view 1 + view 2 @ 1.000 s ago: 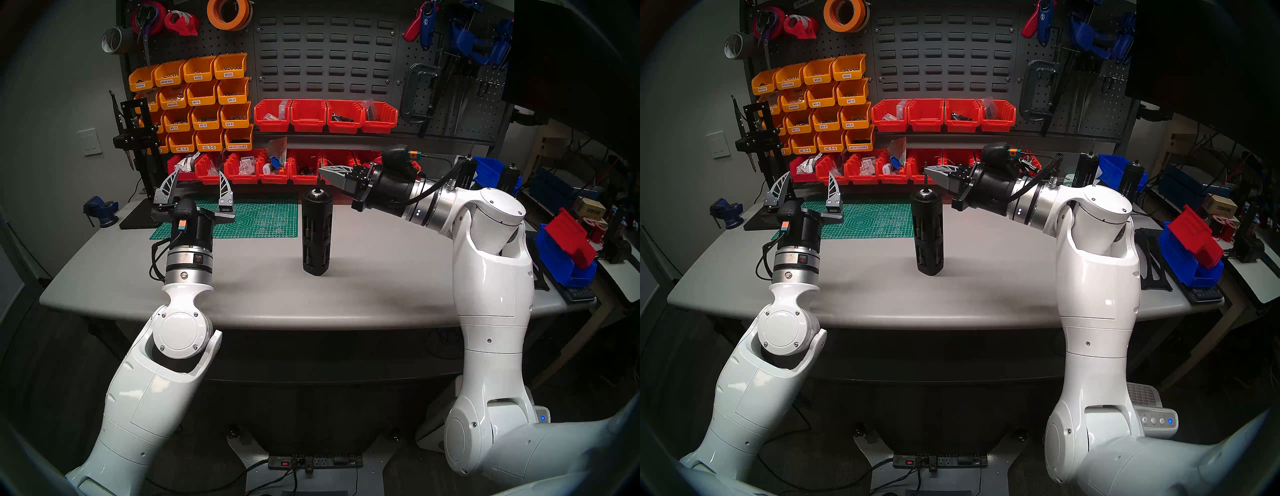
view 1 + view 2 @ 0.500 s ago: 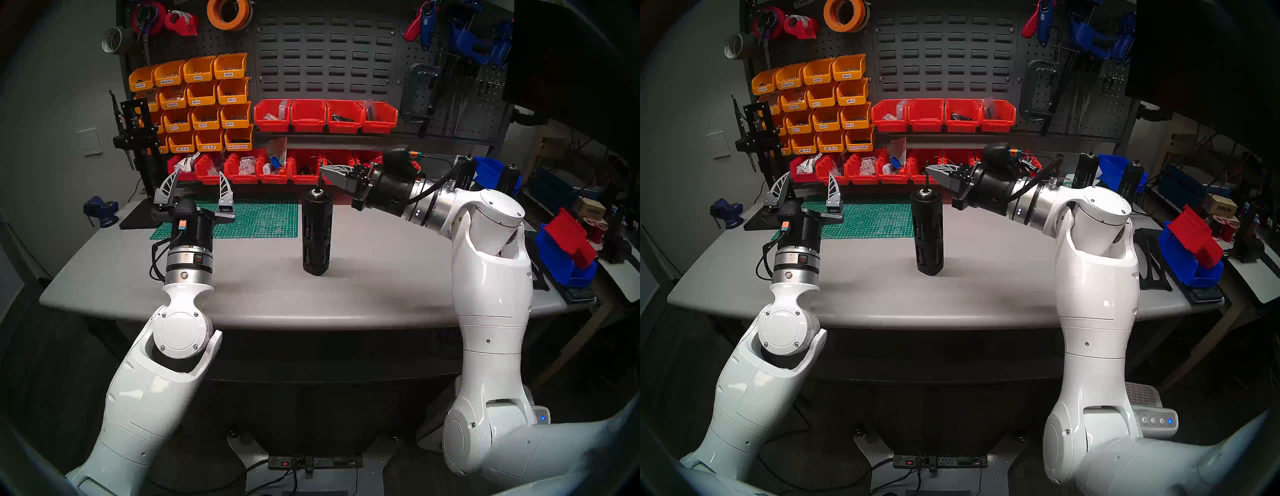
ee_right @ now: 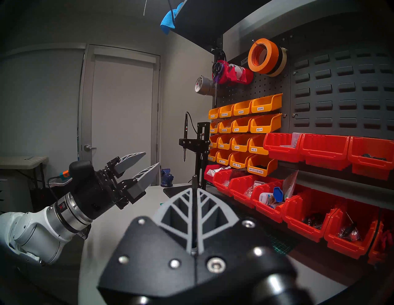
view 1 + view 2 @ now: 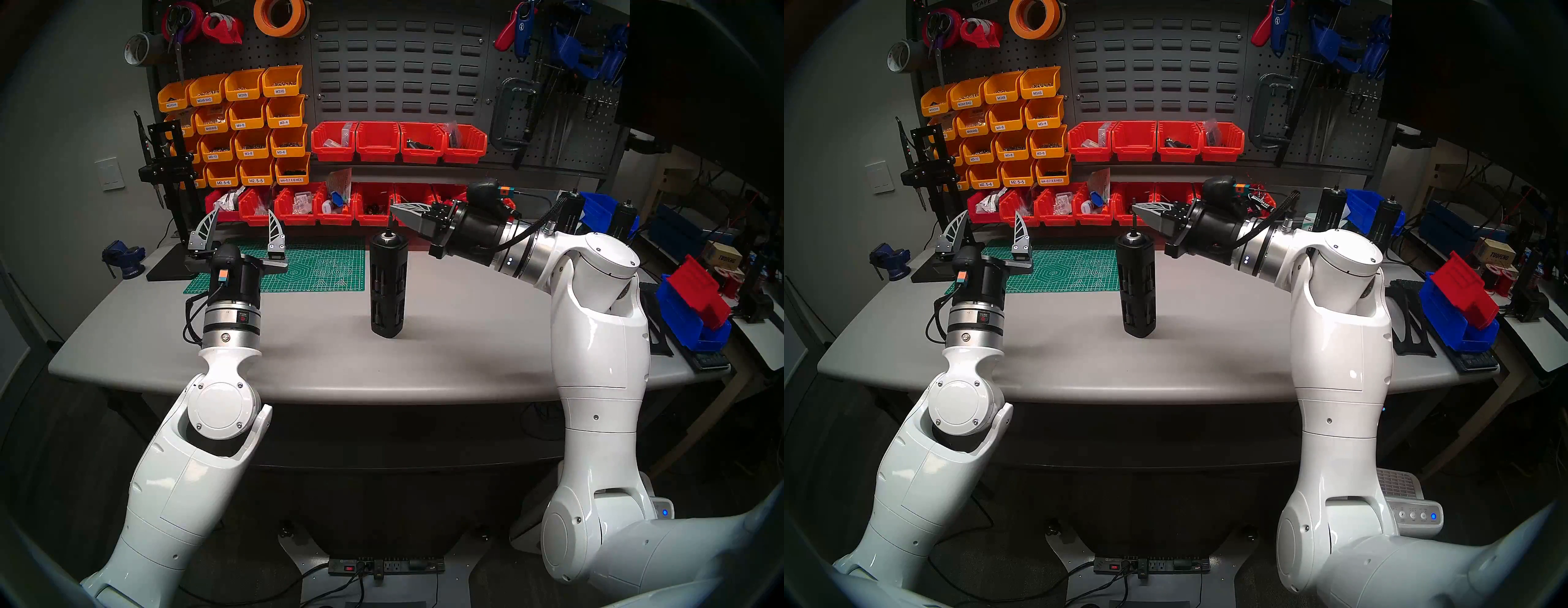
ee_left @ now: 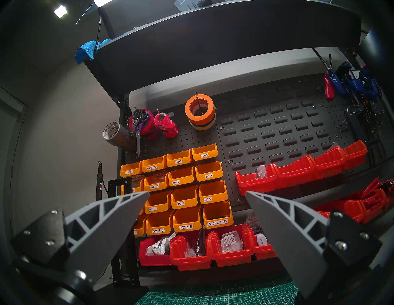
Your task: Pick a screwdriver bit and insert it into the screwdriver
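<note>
The screwdriver (image 4: 389,288) (image 4: 1138,288), a tall black slotted cylinder, stands upright in the middle of the grey table (image 4: 466,352). My right gripper (image 4: 392,208) (image 4: 1134,207) (image 3: 194,191) reaches in level from the right, just above the screwdriver's top, and is shut on the screwdriver bit (image 4: 1134,218) (image 3: 194,181). The bit is a thin dark rod held upright. Its lower end is at the silver-ringed socket (image 4: 387,237); I cannot tell whether it touches. My left gripper (image 4: 243,211) (image 4: 991,211) (image 5: 197,192) (image 3: 151,158) stands open and empty at the table's left, pointing up and back.
A green cutting mat (image 4: 314,267) lies behind the left gripper. Red bins (image 4: 335,208) line the back edge under the pegboard. A black stand (image 4: 169,178) and a blue vise (image 4: 123,257) are at the far left. Blue and red bins (image 4: 691,305) sit at the far right.
My right gripper has shifted only slightly above the screwdriver's top, staying shut on the bit. The left arm has not moved.
</note>
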Motion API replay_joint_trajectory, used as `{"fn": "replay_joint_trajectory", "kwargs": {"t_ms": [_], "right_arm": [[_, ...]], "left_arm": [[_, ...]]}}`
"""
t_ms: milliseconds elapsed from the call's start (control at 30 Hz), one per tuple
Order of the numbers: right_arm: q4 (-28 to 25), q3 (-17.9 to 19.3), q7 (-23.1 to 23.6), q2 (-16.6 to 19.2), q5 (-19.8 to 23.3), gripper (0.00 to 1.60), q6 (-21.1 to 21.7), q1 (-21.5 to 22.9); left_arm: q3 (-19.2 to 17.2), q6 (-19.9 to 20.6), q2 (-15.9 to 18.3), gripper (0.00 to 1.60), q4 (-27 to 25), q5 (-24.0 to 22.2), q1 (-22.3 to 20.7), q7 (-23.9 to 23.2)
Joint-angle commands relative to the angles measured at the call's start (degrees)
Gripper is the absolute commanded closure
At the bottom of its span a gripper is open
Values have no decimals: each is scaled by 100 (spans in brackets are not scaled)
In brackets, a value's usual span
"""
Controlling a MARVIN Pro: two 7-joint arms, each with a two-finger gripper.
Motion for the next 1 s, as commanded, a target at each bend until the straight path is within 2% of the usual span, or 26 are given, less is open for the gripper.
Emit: {"fn": "replay_joint_trajectory", "kwargs": {"t_ms": [0,833,867,933,967], "right_arm": [[-57,-31,48,25,17,160,28,175],[-84,101,119,7,66,159,146,91],[-92,100,115,3,60,142,147,87],[-93,100,120,-17,63,88,138,77],[-93,98,125,-19,60,68,134,74]], "left_arm": [[-51,-50,-5,0,-164,-6,-150,13],[-15,-33,-18,0,-158,8,-196,-1],[-16,-32,-18,0,-160,10,-193,1],[-18,-28,-22,0,-166,12,-186,8],[-18,-29,-21,0,-168,12,-183,7]]}}
